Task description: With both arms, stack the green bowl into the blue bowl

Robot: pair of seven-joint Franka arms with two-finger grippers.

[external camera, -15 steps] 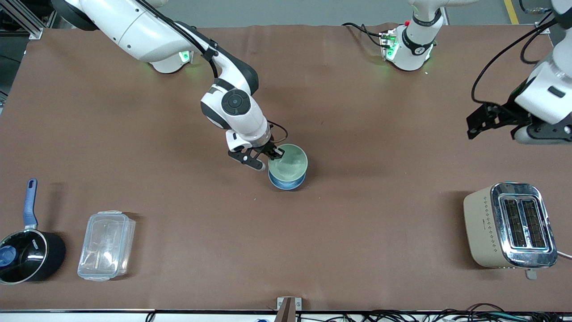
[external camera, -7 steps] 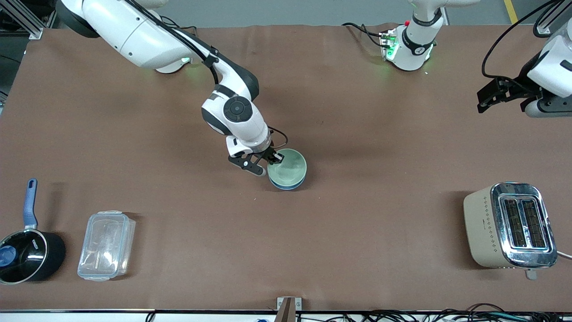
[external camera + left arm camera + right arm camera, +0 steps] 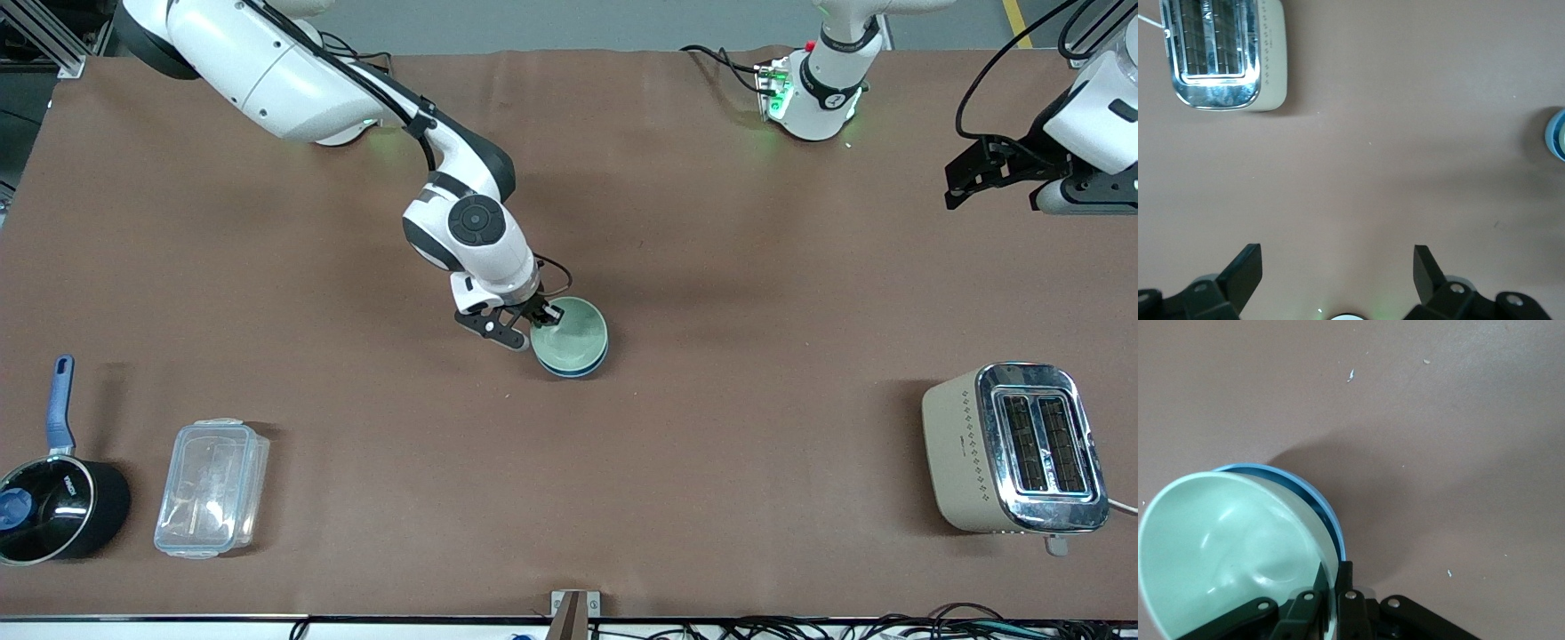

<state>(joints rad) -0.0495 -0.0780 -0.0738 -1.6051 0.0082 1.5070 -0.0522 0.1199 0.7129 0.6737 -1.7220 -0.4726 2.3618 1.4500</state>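
Front view: the green bowl [image 3: 570,335] sits in the blue bowl [image 3: 573,365] near the middle of the frame on the brown tabletop [image 3: 676,444]; only a thin blue band shows under it. The right gripper [image 3: 532,322] is at the green bowl's rim on the side toward the right arm's end, its fingers [image 3: 548,313] closed narrowly on that rim. The left gripper [image 3: 965,173] hangs in the air at the upper right edge of the frame, waiting over the tabletop well apart from the bowls. There are two bowls, one toaster [image 3: 1015,449] at lower right, one clear lidded box [image 3: 212,488] and one black saucepan [image 3: 55,507] at lower left.

Left wrist view: the left gripper's fingers [image 3: 1241,272] stand wide apart with nothing between them. The toaster [image 3: 1223,53] lies at upper left, and a sliver of the blue bowl [image 3: 1553,133] shows at the right edge.

Right wrist view: the green bowl [image 3: 1225,553] fills the lower left, tilted inside the blue bowl [image 3: 1313,503], whose rim shows as an arc beside it. The right gripper [image 3: 1331,600] pinches the green bowl's wall at the bottom of the frame, one finger inside and one outside.
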